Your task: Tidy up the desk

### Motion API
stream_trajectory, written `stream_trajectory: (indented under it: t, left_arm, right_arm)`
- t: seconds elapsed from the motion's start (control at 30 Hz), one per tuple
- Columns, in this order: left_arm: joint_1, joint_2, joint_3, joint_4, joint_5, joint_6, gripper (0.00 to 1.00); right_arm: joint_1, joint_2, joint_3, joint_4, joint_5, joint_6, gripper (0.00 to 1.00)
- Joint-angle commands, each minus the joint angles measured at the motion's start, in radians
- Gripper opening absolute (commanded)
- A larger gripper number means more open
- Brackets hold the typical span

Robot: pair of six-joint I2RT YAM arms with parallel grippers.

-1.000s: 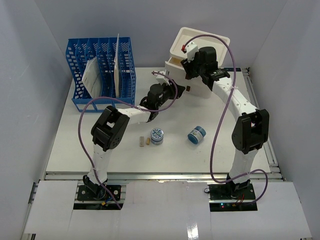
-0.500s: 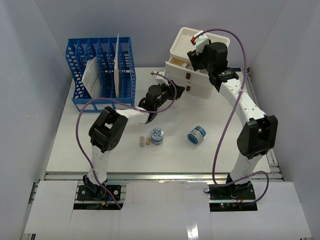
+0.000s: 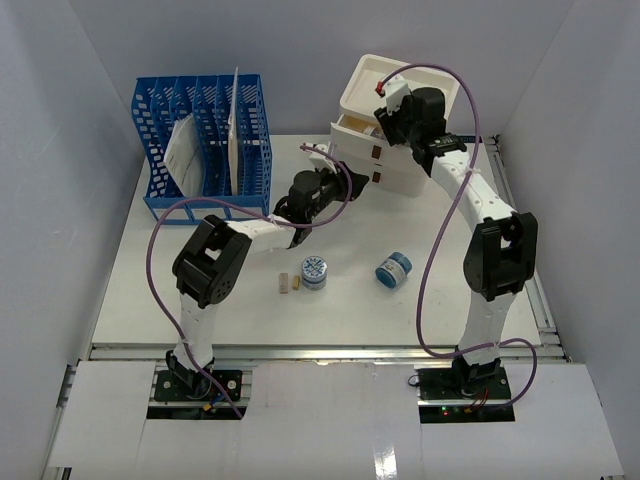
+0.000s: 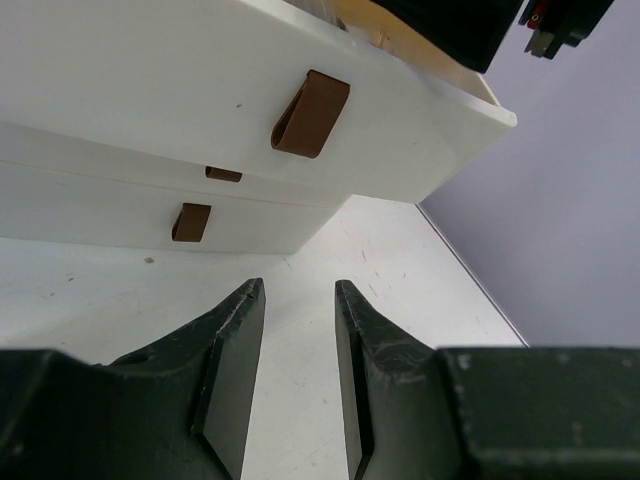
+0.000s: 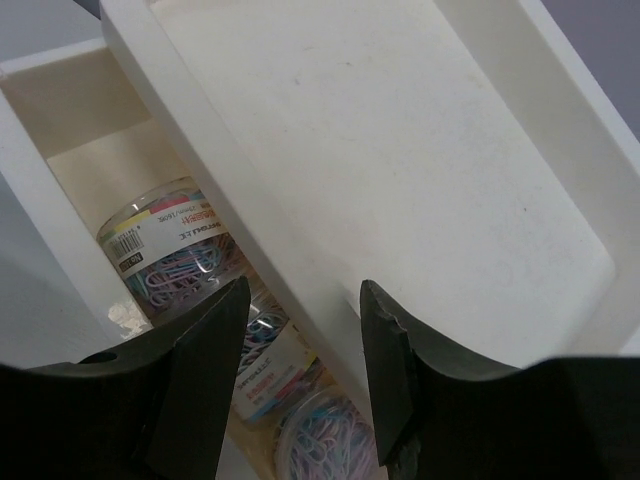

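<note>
The white desk (image 3: 190, 290) holds a white drawer box (image 3: 405, 178) at the back right. Its top drawer (image 3: 350, 122) is pulled out, and a white tray (image 3: 372, 82) leans tilted above it. My right gripper (image 3: 382, 116) hovers there, open. In the right wrist view its jaws (image 5: 303, 292) straddle the tray's wall (image 5: 250, 190), and clear tubs of paper clips (image 5: 175, 255) lie in the drawer below. My left gripper (image 3: 338, 186) is low in front of the box. It is open and empty (image 4: 298, 286), facing brown pull tabs (image 4: 312, 112).
A blue slotted file rack (image 3: 205, 150) with papers stands at the back left. Two blue-lidded jars (image 3: 314, 272) (image 3: 393, 269) and two small tan pieces (image 3: 284, 284) lie mid-desk. A metal rail (image 3: 320, 350) runs along the near edge.
My right gripper rose and swung right above the drawer box, then came back slightly left over the tray. My left gripper drew back a little from the box front.
</note>
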Motion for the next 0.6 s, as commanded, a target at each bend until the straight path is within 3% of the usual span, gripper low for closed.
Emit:
stream_trajectory:
  t: [0.0, 0.13, 0.2, 0.57]
  left_arm:
    - [0.007, -0.033, 0.072, 0.0, 0.031, 0.008, 0.45]
    - [0.009, 0.013, 0.133, -0.026, 0.04, 0.001, 0.45]
    - [0.007, 0.035, 0.161, -0.033, 0.049, 0.001, 0.45]
    - [0.009, 0.203, 0.393, -0.119, 0.06, 0.007, 0.45]
  right_arm:
    - [-0.015, 0.035, 0.113, -0.042, -0.038, -0.015, 0.48]
    - [-0.031, 0.065, 0.163, -0.108, -0.101, -0.012, 0.31]
    - [-0.031, 0.059, 0.153, -0.122, -0.137, -0.012, 0.27]
    - [-0.031, 0.019, 0.126, -0.166, -0.202, -0.016, 0.26]
